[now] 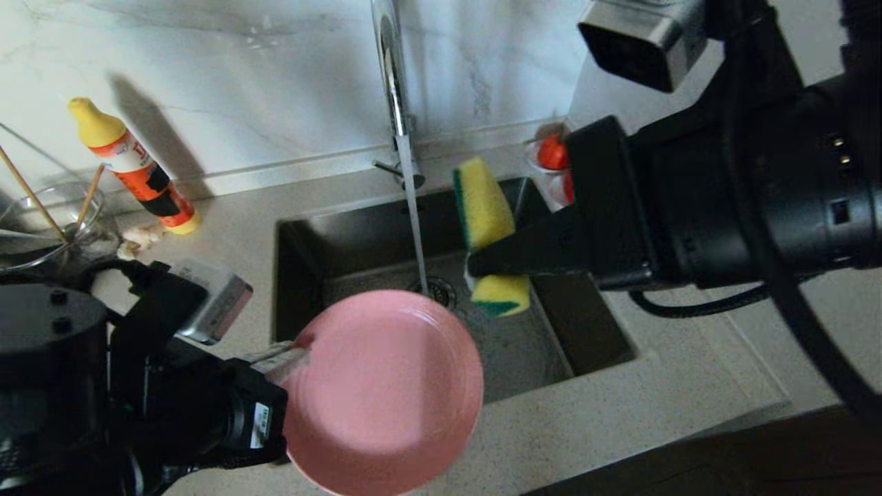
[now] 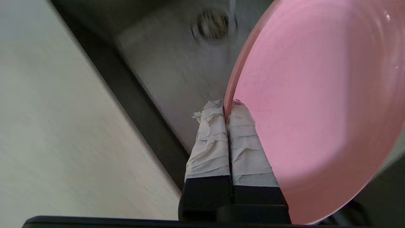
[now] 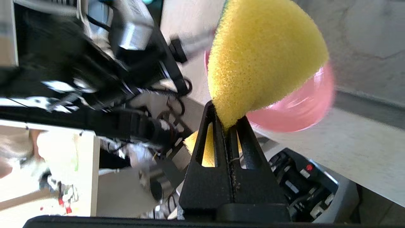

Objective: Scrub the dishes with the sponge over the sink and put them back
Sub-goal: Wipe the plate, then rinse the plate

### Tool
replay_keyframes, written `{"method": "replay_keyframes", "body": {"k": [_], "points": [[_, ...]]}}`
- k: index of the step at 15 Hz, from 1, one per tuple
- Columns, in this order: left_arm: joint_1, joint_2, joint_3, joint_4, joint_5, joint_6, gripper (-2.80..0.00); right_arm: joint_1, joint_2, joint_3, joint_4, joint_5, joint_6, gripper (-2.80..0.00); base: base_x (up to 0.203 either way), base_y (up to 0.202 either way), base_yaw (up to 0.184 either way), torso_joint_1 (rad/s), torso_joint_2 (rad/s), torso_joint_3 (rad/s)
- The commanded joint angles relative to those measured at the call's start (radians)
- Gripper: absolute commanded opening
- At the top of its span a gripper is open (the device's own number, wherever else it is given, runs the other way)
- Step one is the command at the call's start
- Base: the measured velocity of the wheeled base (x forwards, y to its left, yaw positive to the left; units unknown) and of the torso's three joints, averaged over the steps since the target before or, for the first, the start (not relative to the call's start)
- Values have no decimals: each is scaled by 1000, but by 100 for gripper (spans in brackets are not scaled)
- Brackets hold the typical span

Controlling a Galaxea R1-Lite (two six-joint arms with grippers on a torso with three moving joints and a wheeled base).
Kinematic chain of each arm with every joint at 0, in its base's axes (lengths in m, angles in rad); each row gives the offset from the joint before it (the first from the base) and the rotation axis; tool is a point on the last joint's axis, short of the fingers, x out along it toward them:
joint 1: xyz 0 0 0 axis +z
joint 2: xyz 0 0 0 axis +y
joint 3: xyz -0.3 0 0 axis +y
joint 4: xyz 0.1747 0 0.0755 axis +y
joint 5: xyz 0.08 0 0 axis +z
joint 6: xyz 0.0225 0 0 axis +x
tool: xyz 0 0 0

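Over steel sink (image 1: 592,344): left claw (image 2: 228,109) pinches stiff, slippery pink round plate (image 1: 386,393) by rim, right claw (image 1: 475,265) squeezes soft yellow sponge (image 1: 486,213) mid-body.

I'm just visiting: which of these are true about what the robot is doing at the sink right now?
1. The left hand grips the pink plate by its rim. True.
2. The right hand holds a blue cloth. False: it pinches a yellow sponge.
3. Water runs from the tap. True.
4. The sponge is pressed on the plate. False: in the head view they are apart.
5. The plate lies flat in the sink. False: it is held above it.
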Motion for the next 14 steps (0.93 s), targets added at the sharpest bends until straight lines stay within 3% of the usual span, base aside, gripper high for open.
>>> {"method": "replay_keyframes", "body": {"k": [1, 5, 9, 14], "points": [[11, 82, -6, 1, 2, -108, -280, -39, -75, 34, 2, 0, 2, -280, 0, 0, 0, 0, 0, 0], [106, 215, -76, -5, -36, -260, -280, -91, -146, 92, -1, 0, 2, -280, 0, 0, 0, 0, 0, 0], [166, 341, -159, -8, -44, -367, -280, -159, -181, 157, -9, -2, 0, -280, 0, 0, 0, 0, 0, 0], [221, 480, -302, -10, -66, -505, -280, -167, -224, 223, -9, 7, 0, -280, 0, 0, 0, 0, 0, 0]]}}
